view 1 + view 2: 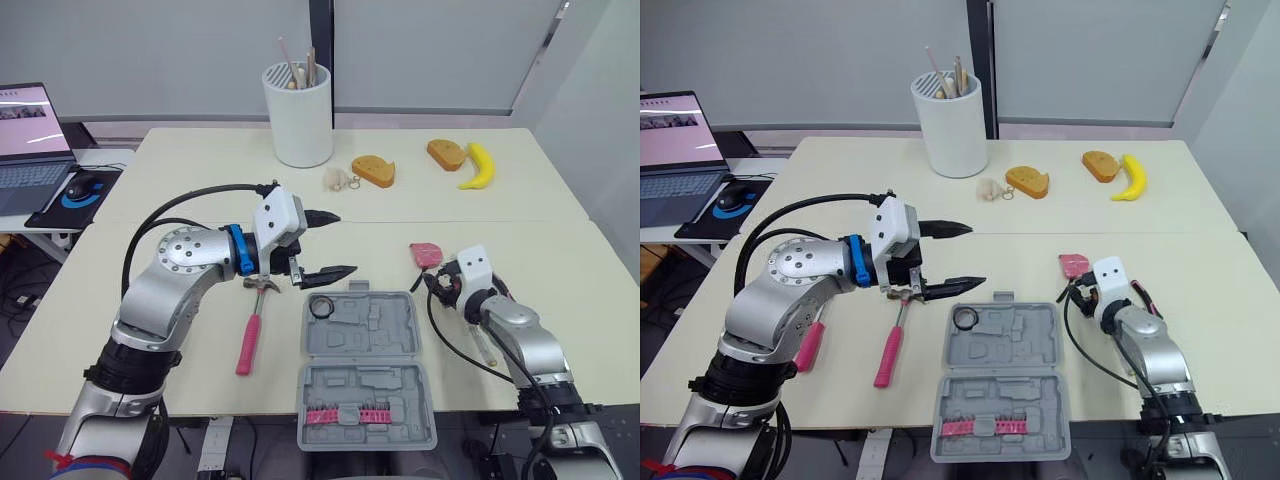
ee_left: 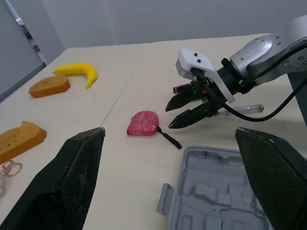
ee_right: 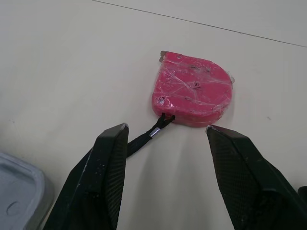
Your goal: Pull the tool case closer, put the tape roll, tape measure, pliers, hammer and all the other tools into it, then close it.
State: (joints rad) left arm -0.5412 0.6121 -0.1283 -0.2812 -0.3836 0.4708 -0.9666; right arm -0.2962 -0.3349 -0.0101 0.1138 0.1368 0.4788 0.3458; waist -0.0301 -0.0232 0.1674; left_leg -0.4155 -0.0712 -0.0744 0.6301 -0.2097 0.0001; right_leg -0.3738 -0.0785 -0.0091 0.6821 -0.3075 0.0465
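Right wrist view: right hand [image 3: 167, 128] half open, empty, just short of tape measure [image 3: 194, 91]. Risk: closing here pinches only strap [image 3: 143, 139], body dangles, slips; left hand [image 1: 346, 242] wide, empty

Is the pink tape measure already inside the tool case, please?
No, the tape measure lies on the table outside the tool case, before the right hand.

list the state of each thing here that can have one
tool case: open, lying flat
tape roll: inside the tool case
tape measure: on the table, not packed
hammer: on the table, not packed
left gripper: open, empty
right gripper: open, empty, facing the tape measure
laptop: open, screen lit
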